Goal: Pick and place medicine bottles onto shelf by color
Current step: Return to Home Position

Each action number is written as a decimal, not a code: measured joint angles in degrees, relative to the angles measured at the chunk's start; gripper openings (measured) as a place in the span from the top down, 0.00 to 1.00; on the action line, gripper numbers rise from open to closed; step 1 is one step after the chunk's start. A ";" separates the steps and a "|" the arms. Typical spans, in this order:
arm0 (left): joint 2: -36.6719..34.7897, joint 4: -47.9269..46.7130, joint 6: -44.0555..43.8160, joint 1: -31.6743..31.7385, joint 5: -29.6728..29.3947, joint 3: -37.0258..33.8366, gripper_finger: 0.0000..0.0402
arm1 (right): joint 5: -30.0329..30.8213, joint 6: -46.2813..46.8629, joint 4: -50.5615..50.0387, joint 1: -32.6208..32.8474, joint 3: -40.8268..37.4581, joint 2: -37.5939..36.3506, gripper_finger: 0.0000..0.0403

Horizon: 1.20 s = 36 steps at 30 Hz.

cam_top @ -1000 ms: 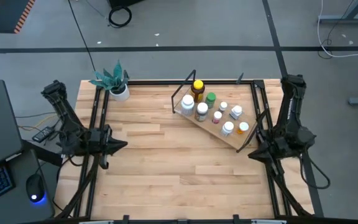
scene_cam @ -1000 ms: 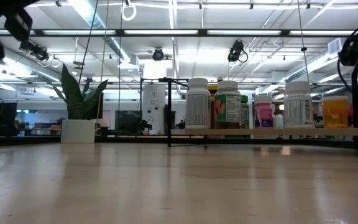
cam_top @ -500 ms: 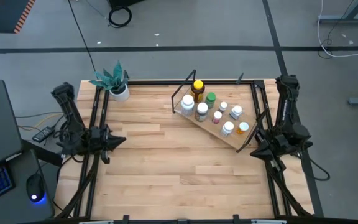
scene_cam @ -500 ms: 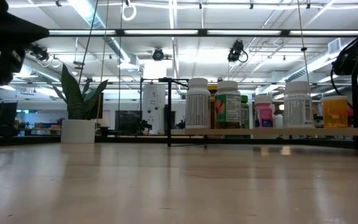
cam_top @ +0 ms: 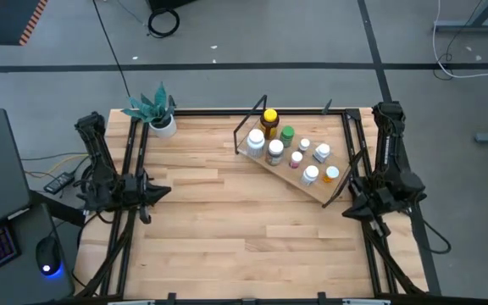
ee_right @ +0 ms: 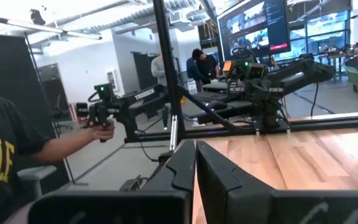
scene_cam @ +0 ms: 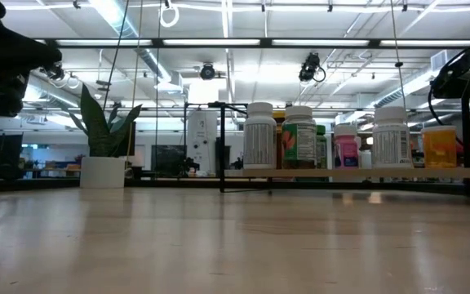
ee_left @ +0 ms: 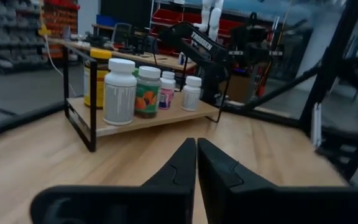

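Note:
Several medicine bottles stand upright on the light-wood shelf, which sits in a black wire frame at the table's far right. Among them are an amber bottle with a yellow cap, a green-capped one and a pinkish one. The bottles also show in the left wrist view. My left gripper is shut and empty at the table's left edge. My right gripper is shut and empty at the right edge, near the shelf's near-right corner.
A white pot with a green plant stands at the far left corner. Black frame rails run along the table's left and right edges. A person's hand holds a controller beyond the table. Bare wood lies across the table's middle and near side.
Both arms have come down a little, the left gripper more than the right gripper. Both stay shut. The bottles and shelf have not moved.

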 joint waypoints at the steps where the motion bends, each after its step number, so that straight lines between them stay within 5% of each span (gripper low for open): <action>1: 0.00 -0.45 1.02 0.00 0.02 0.00 0.94 | 0.00 0.76 -1.09 0.00 0.00 0.00 0.95; 17: 0.00 -0.57 3.19 0.02 0.04 -0.04 0.94 | 0.18 9.06 -12.04 0.00 0.00 0.04 0.96; 23: 0.04 -0.57 4.20 0.04 -0.63 -0.04 0.90 | 8.86 10.02 -13.11 0.00 0.00 0.04 0.96; 36: 0.04 -0.59 4.25 0.04 -0.74 -0.07 0.95 | 16.88 11.67 -13.07 0.00 0.00 0.04 0.96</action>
